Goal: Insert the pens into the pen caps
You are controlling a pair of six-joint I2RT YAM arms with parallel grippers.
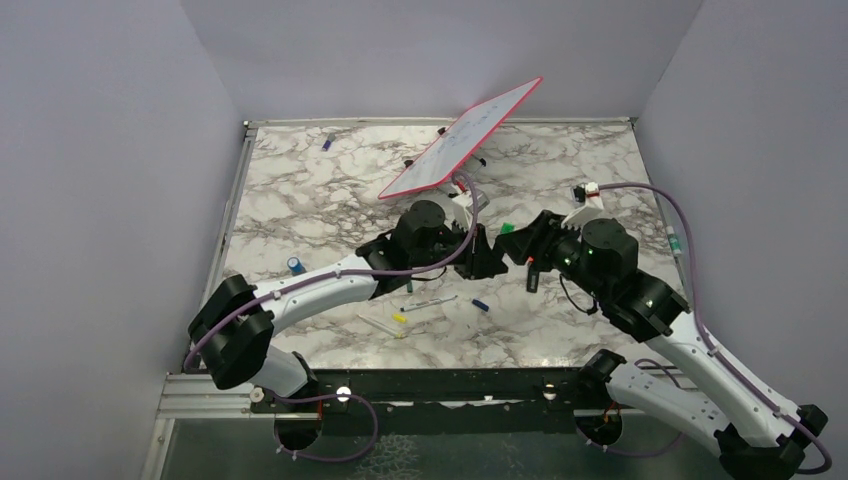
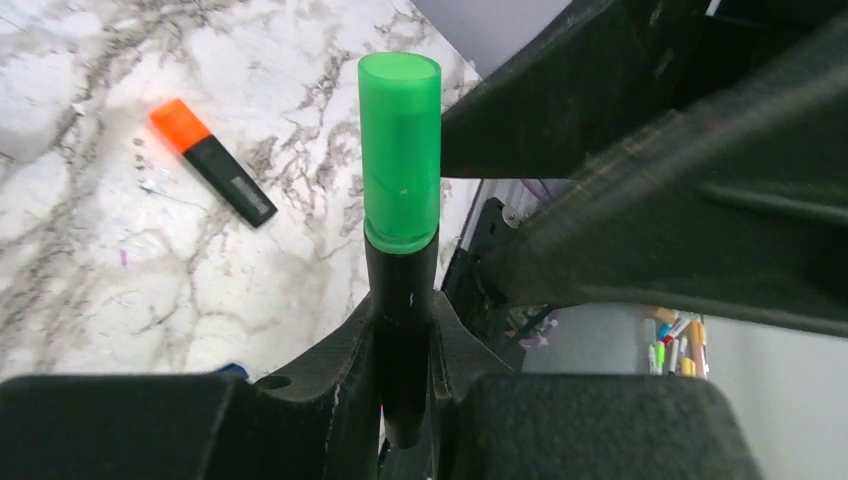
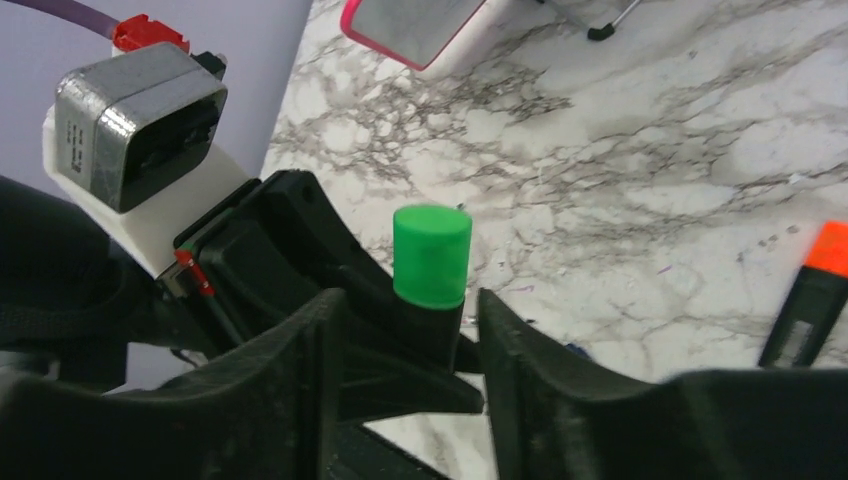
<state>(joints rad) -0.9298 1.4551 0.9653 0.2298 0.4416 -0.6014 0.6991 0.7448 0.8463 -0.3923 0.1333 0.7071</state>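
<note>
Lavender walls are closing in a marble worktop [image 1: 300,190], and a pink-framed whiteboard [image 1: 460,140] is leaning tilted at its far side. From above, the left pincer [image 1: 492,255] and right pincer [image 1: 522,243] are meeting nose to nose at mid-worktop with a green cap [image 1: 507,228] showing between them. Nearer the bases, a white-barrelled pen [image 1: 430,302] and a dark blue cap [image 1: 480,304] are lying loose and apart. In the left wrist view, the left pincer is clenching the lower barrel of a black-barrelled highlighter [image 2: 400,280], which is standing upright with the green cap sitting on its top end. An orange-ended highlighter [image 2: 213,162] is lying flat on the marble behind. In the right wrist view, the right pincer is standing released, its jaws spread to either side of the capped highlighter and not gripping it. The cap appears seated against the barrel's shoulder. To finish this step well, the left grip should be staying firm and low while the right pincer is drawing straight away without brushing the cap. If any gap is showing at the seam, a push along the pen's axis seems wise. No container is appearing on the worktop. A cluster of coloured markers [image 2: 675,350] is showing past its edge, and I cannot tell whether a box is holding them.
</note>
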